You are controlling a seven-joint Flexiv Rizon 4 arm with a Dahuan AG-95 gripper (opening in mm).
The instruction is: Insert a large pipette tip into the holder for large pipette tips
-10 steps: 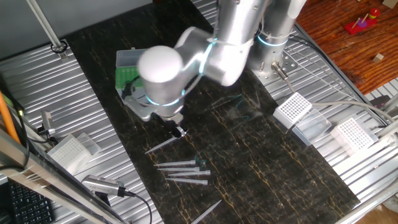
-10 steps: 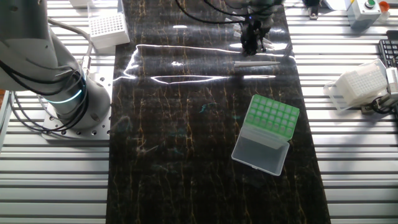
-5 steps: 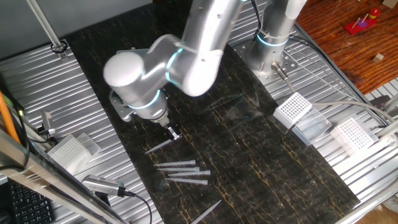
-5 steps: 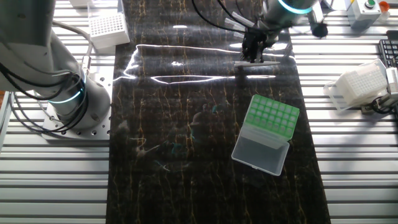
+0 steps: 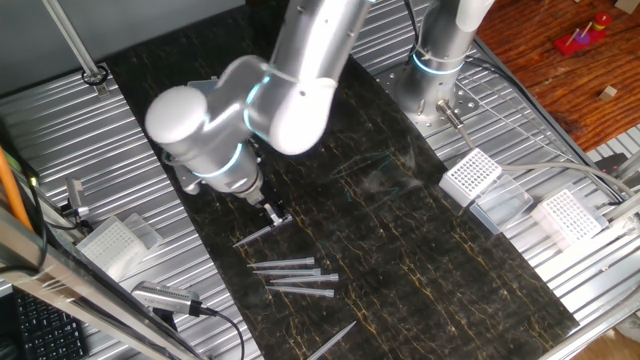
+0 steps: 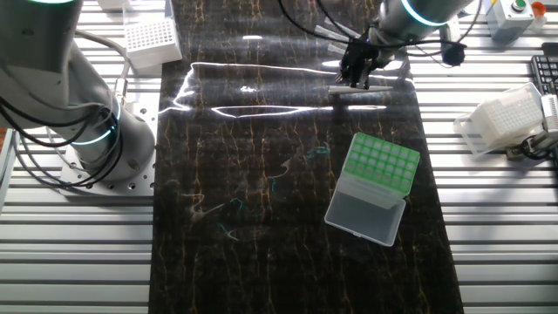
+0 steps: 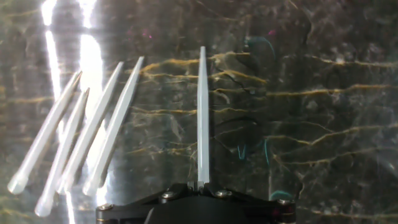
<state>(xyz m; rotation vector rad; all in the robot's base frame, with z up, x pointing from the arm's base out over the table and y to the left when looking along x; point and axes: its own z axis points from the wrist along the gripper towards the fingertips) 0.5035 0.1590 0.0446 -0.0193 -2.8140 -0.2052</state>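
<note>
Over the dark tabletop (image 6: 261,174), near its edge: we see the gripper (image 5: 274,213) low above one large pipette tip (image 7: 202,112)
Tip's lie: flat on the tabletop, wide end at the gripper, point running straight away along the fingers in the hand view
Gripper state: pinching the tip's wide end
Spare tips (image 7: 81,134): four, fanned just beside it
Holder for large pipette tips (image 6: 373,185): well apart from the gripper, lid open, green rack facing up
Coming move, in our judgement: lift, tilt the point downward, carry to the rack
</note>
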